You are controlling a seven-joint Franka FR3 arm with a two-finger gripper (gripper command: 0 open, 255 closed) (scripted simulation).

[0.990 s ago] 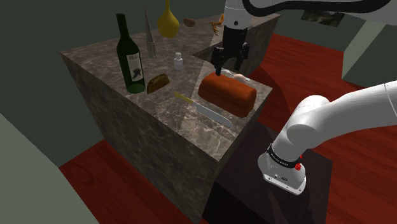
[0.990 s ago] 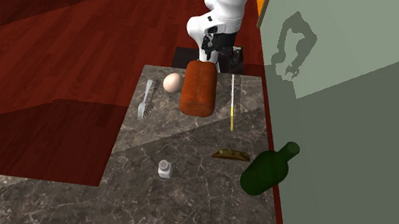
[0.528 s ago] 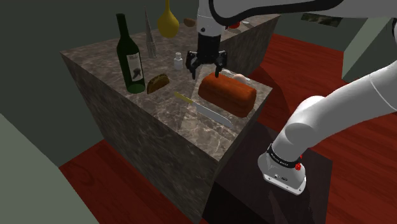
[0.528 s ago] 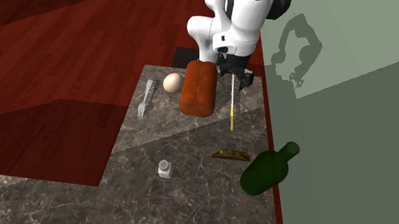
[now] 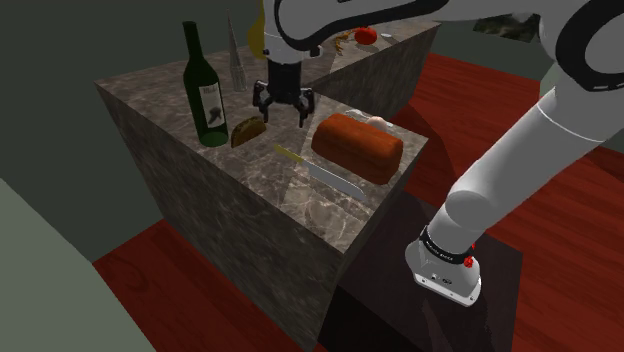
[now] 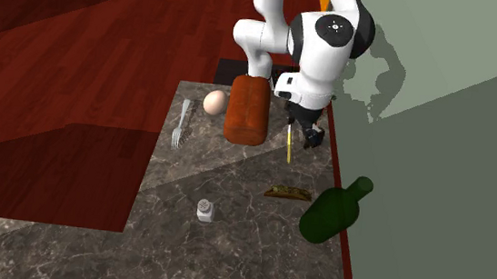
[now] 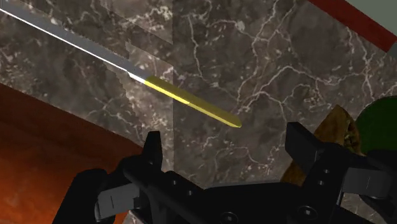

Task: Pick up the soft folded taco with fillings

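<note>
The taco (image 5: 248, 130) is a brown folded shell lying on the dark marble counter (image 5: 150, 100), just beside the green wine bottle (image 5: 205, 90). My black gripper (image 5: 283, 108) hangs open above the counter, between the taco and the brown loaf (image 5: 357, 146), holding nothing. In the second exterior view the gripper (image 6: 309, 137) is over the knife's yellow handle (image 6: 289, 139), with the taco (image 6: 287, 194) further along beside the bottle (image 6: 334, 211). In the wrist view the fingers stand wide apart around my gripper (image 7: 227, 143); the taco (image 7: 331, 137) shows just beyond one fingertip (image 7: 302, 141).
A knife (image 5: 318, 172) lies along the counter's near edge in front of the loaf. An egg (image 6: 213, 102), a fork (image 6: 181, 124) and a small shaker (image 6: 206, 210) lie on the counter. A grey cone bottle (image 5: 236, 60) stands at the back.
The gripper has travelled from above the loaf's far end across to the shoulder view's left, toward the taco and bottle, and dropped lower. It stays open. Nothing on the counter moved.
</note>
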